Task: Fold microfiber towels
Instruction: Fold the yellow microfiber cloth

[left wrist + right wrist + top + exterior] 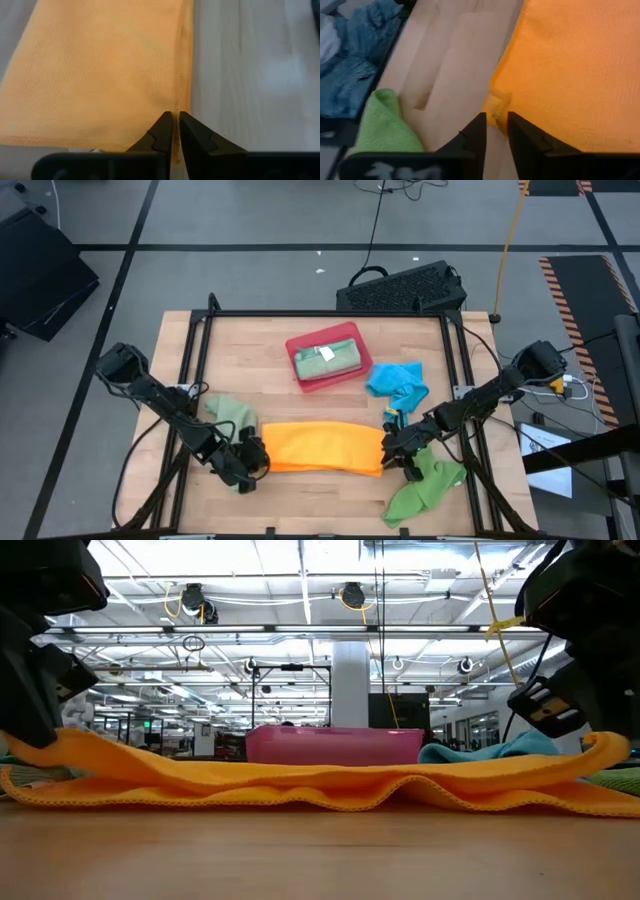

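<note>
The orange towel [322, 447] lies folded at the table's six o'clock. The left gripper [175, 131] thinly pinches its edge; the right gripper [494, 131] stands slightly spread. Uneven release could skew the fold.

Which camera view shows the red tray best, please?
The high view: the whole red tray shows from above, with a folded green towel inside it. The low view shows only its near wall, behind the orange towel. Neither wrist view shows it.
</note>
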